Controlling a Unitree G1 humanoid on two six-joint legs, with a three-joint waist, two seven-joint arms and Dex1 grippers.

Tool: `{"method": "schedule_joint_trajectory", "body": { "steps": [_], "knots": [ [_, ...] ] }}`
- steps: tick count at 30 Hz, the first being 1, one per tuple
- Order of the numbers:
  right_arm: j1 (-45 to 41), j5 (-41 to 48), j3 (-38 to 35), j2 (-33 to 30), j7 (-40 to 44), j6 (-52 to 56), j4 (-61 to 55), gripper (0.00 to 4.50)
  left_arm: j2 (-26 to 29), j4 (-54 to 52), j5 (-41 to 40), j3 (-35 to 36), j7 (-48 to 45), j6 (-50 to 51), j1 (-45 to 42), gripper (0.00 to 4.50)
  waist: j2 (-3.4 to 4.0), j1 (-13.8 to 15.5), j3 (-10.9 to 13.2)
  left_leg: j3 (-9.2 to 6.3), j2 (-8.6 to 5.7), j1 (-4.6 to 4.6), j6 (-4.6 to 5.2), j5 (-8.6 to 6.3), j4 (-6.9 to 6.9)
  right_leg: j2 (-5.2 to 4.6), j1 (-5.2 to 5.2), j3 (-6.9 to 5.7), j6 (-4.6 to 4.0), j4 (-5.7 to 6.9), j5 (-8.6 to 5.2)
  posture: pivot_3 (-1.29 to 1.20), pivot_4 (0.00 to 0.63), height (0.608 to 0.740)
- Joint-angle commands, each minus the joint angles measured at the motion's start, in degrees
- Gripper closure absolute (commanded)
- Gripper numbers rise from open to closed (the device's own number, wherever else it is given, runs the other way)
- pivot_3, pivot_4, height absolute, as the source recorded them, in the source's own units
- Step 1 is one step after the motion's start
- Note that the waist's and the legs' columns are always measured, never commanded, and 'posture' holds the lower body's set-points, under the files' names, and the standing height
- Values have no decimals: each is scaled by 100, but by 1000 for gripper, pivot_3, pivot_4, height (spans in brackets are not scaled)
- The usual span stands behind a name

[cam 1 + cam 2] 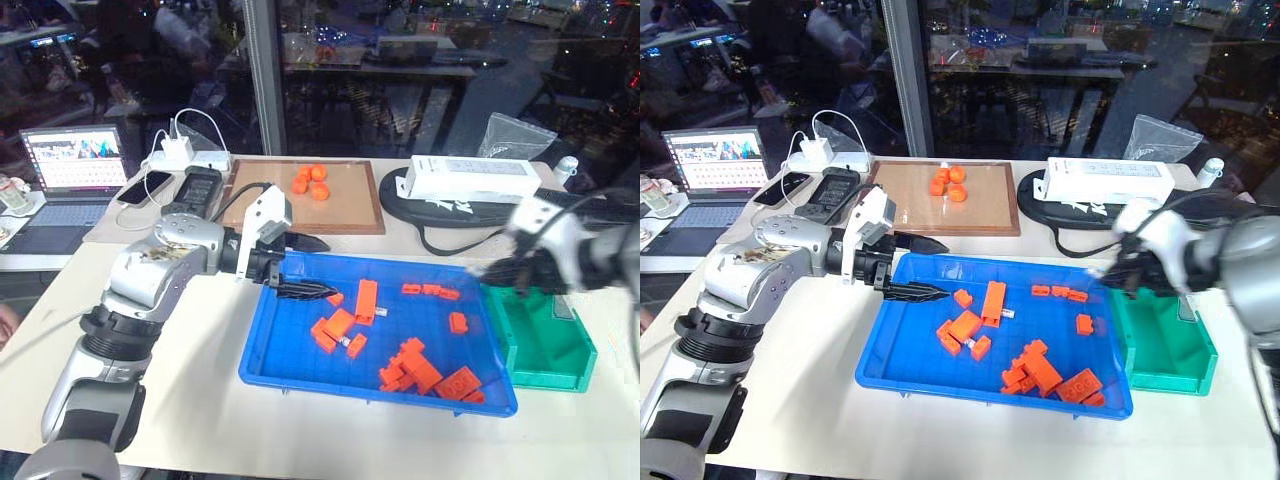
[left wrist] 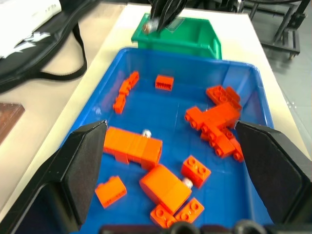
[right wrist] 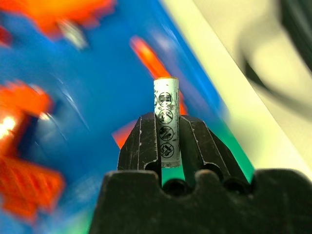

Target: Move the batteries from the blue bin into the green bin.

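The right tool (image 3: 165, 141) pinches one battery (image 3: 166, 122) by its lower half (a shallow hold) over the green bin (image 1: 545, 345), at the blue bin's (image 1: 300, 375) three o'clock; releasing early could drop it outside. The left tool (image 2: 178, 170) gapes wide, empty.

Silver-grey jointed arms, white wrists, black fingers (image 2: 85, 170)

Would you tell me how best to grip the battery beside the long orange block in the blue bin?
Probably from above, fingers on its two long sides: the battery lies flat in the blue bin against the block, so one end is blocked while the long sides look free.
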Motion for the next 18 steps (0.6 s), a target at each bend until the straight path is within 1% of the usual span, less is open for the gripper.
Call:
{"method": "schedule_joint_trajectory", "body": {
  "steps": [1, 6, 8, 9, 10, 12, 14, 17, 18],
  "knots": [
    [523, 106, -778, 43, -376, 318, -178, 4264, -106, 12, 34, -37, -101, -189, -183, 0, 1, -29, -1, 4, 2, 2, 0, 0, 0, -1, 0, 2, 0, 1, 0, 0, 150, 699],
    [1117, 203, -935, 228, -779, 465, -453, 4264, -148, 39, 76, -71, -119, -206, -207, 0, 5, -107, -2, 9, 4, 7, 0, 0, -1, 1, -1, 9, 0, 7, -1, 0, 150, 699],
    [1361, 162, -886, 274, -982, 506, -468, 3258, -116, 6, 86, -67, -135, -196, -179, 0, 7, -111, -3, 9, 2, 6, 0, 0, -1, 2, -1, 9, 2, 8, -2, 0, 150, 699],
    [1450, 134, -865, 272, -1070, 478, -445, 3096, -105, -10, 92, -61, -132, -181, -169, 0, 8, -111, -3, 9, 2, 6, 0, 0, -1, 2, 0, 8, 4, 7, -3, 0, 150, 699],
    [1513, 132, -850, 258, -1124, 450, -423, 2781, -89, -26, 94, -48, -130, -166, -153, 0, 8, -111, -4, 10, 1, 4, 0, 0, 0, 2, 0, 7, 6, 7, -4, 0, 150, 699],
    [1547, 187, -861, 239, -1199, 414, -394, 1997, -68, -44, 103, -36, -123, -146, -133, 0, 8, -111, -3, 11, 0, 3, 0, 0, 1, 0, 1, 8, 7, 6, -5, 0, 150, 699],
    [1464, 275, -894, 185, -1228, 448, -424, 1390, -33, -62, 112, -33, -118, -141, -106, 0, 7, -112, -3, 11, -1, 3, 0, 0, 1, -1, 1, 8, 14, 6, -9, 0, 150, 699],
    [1232, 458, -952, 75, -1188, 524, -538, 284, -5, -63, 124, -19, -86, -125, -94, 0, 7, -129, -3, 10, 0, 4, 0, 0, 1, 2, 1, 8, 24, 6, -15, 0, 150, 699],
    [1111, 535, -951, 20, -1156, 530, -617, 21, 8, -64, 124, -12, -76, -121, -88, 0, 7, -135, -2, 10, 0, 4, 0, 0, 0, 2, 1, 8, 24, 6, -15, 0, 150, 699]
  ]
}}
